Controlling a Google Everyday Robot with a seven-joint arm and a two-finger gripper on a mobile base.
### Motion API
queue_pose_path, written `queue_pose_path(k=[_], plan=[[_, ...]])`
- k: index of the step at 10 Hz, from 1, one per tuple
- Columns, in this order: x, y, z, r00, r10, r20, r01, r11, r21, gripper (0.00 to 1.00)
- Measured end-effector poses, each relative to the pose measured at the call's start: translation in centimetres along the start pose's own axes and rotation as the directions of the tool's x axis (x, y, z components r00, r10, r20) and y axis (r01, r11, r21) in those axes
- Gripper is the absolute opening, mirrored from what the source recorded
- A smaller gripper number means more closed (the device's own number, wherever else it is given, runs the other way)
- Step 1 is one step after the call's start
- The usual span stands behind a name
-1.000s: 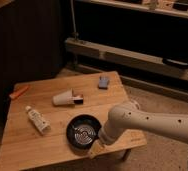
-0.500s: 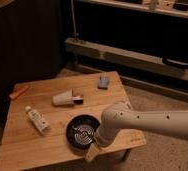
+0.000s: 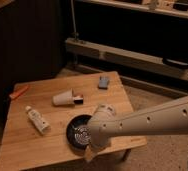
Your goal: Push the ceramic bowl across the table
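The ceramic bowl (image 3: 78, 132) is round, glossy black, with pale ring glints inside. It sits near the front edge of the light-brown wooden table (image 3: 32, 147). My white arm reaches in from the right, and its rounded wrist covers the bowl's right side. The gripper (image 3: 91, 150) hangs at the bowl's front right rim, at the table's front edge. The bowl's right rim is hidden behind the arm.
A white cup (image 3: 62, 98) lies tipped over behind the bowl with a small dark object (image 3: 78, 99) next to it. A white bottle (image 3: 38, 119) lies to the left. An orange item (image 3: 18, 92) is at the far left edge, and a blue-grey object (image 3: 103, 82) at the back right. Dark shelving stands behind.
My arm has slid left and down, covering more of the bowl's right side. The bowl has barely shifted.
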Motion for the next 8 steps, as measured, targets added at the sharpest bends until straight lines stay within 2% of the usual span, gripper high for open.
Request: queue_pose_path(k=[2,4,5,7,8], plan=[[0.1,-0.3,0.0,1.000,0.022,0.002,-0.022,0.999,0.032,0.74],[0.1,-0.3,0.0,1.000,0.024,0.002,-0.024,0.999,0.031,0.74],[0.1,-0.1,0.1,1.000,0.012,0.008,-0.012,1.000,0.018,0.74],[-0.3,0.4,0.5,0.997,-0.062,0.048,0.063,0.997,-0.034,0.74],[-0.9,1.2,0.9,0.988,-0.141,0.069,0.145,0.988,-0.056,0.74]])
